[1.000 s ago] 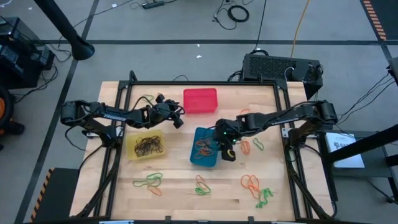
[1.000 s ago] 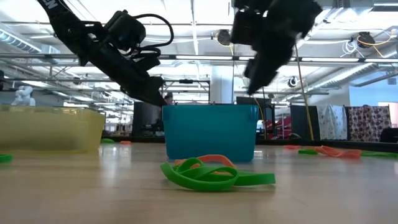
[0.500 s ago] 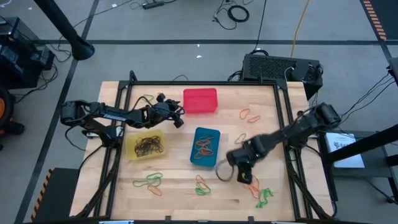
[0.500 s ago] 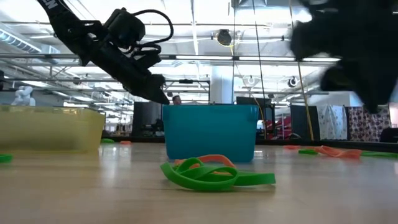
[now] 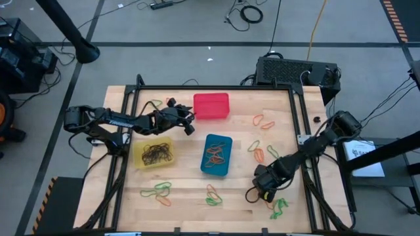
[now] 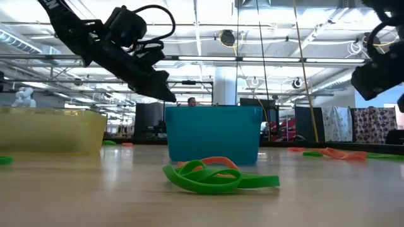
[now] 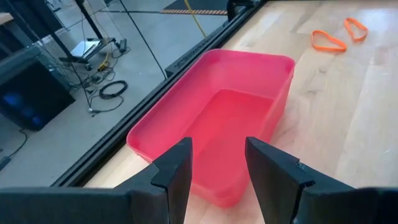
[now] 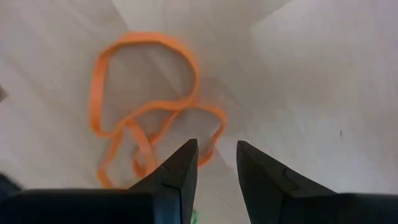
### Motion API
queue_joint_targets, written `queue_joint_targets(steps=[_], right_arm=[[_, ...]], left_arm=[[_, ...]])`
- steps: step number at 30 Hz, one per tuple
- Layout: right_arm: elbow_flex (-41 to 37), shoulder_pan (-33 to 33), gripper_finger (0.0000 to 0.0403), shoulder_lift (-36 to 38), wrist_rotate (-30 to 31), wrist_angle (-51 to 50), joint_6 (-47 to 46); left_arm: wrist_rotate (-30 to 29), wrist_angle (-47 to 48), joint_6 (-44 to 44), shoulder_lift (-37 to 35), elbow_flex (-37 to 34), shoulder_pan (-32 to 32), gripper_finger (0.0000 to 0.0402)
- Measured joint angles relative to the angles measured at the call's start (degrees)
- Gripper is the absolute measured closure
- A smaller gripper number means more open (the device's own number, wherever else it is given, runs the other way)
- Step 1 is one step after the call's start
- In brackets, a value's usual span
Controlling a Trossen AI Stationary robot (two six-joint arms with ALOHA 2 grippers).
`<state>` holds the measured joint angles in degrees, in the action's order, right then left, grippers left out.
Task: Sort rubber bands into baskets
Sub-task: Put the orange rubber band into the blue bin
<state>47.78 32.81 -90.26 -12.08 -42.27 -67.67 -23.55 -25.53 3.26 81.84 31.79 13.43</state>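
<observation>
**A:** Orange rubber bands (image 8: 146, 112) are lying tangled on the bare wood just ahead of the right gripper (image 8: 216, 163). Its two fingers are standing parted with a narrow gap and nothing between them. One loop of the tangle is reaching the inner edge of one fingertip; the rest is sitting beyond the tips.

**B:** Where is that gripper sitting over the table?

**A:** Right gripper (image 5: 265, 185) is hovering over the near-right part of the wooden table (image 5: 190, 196), right of the blue basket (image 5: 217, 155), with green bands (image 5: 279, 207) lying just beside it. From table height only its dark body is showing, high at the right edge.

**B:** And the left one?

**A:** Left gripper (image 7: 217, 163) is pointing at the red basket (image 7: 217, 118), fingers apart and gripping nothing. The basket's near wall is showing in the gap between the fingertips, and its inside is looking bare. Two orange bands (image 7: 339, 35) are lying on the wood beyond it.

**B:** The other baskets?

**A:** Yellow basket (image 5: 153, 153) is holding a heap of dark bands (image 5: 157, 153), and the blue one is holding orange loops (image 5: 216, 155). Loose green and orange bands (image 5: 157, 191) are lying along the table's near edge, more at the far left (image 5: 153, 104) and far right (image 5: 263, 122). Close to the low camera, a green-and-orange clump (image 6: 218, 174) is lying in front of the blue basket (image 6: 213, 133).
</observation>
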Motion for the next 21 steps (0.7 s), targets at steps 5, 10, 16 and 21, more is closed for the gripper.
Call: queue_joint_targets(steps=[5, 10, 16, 21], right_arm=[[-2.4, 1.6, 0.0298, 0.0, 1.9, 5.6, -2.3], [-3.6, 2.2, 0.0313, 0.1, 2.8, 5.9, -4.5], [-3.6, 2.1, 0.0394, 0.1, 4.2, 2.6, -1.6], [-1.2, 2.1, 0.0401, 0.3, 6.4, -2.4, -0.2]], left_arm=[[2.1, 3.1, -3.5, 0.0, 0.0, -0.2, 0.0244], [3.5, 7.8, -6.9, 0.0, 0.0, -1.9, 0.0244], [3.5, 8.5, -8.4, 0.0, 0.0, -4.5, 0.0244], [3.5, 7.9, -5.8, 0.0, 0.0, -4.9, 0.0244]])
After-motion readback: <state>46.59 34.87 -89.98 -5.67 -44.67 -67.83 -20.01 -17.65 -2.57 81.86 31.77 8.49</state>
